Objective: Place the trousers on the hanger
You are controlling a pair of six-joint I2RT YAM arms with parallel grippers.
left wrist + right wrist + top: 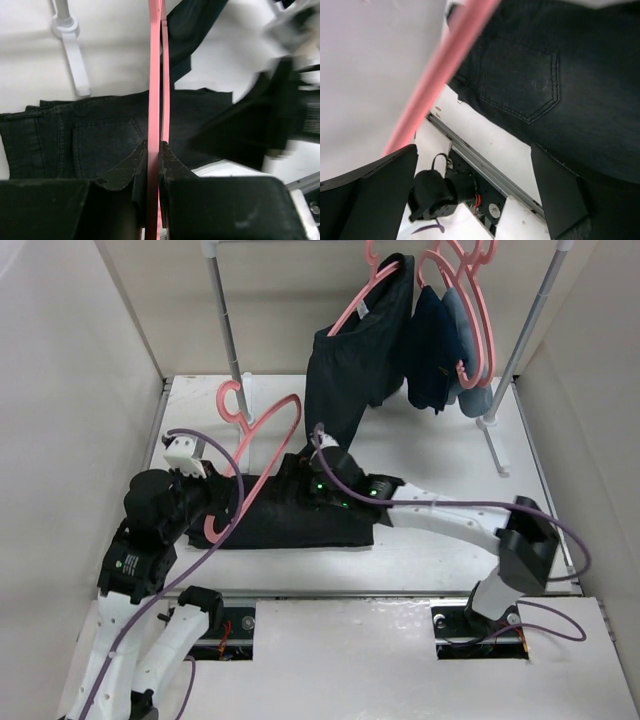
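The trousers [300, 520] lie folded on the table at the middle of the top view, not yet on the hanger [262, 435], which slants across their left end. The left claw [155, 152] is pinched tight on the hanger's thin pink bar. The right claw [475, 150] is spread wide above the cloth and holds nothing. This looks like a regrip of the hanger, before threading. Next, the right claw probably needs to grip the hanger so the left claw can let go and regrip it.
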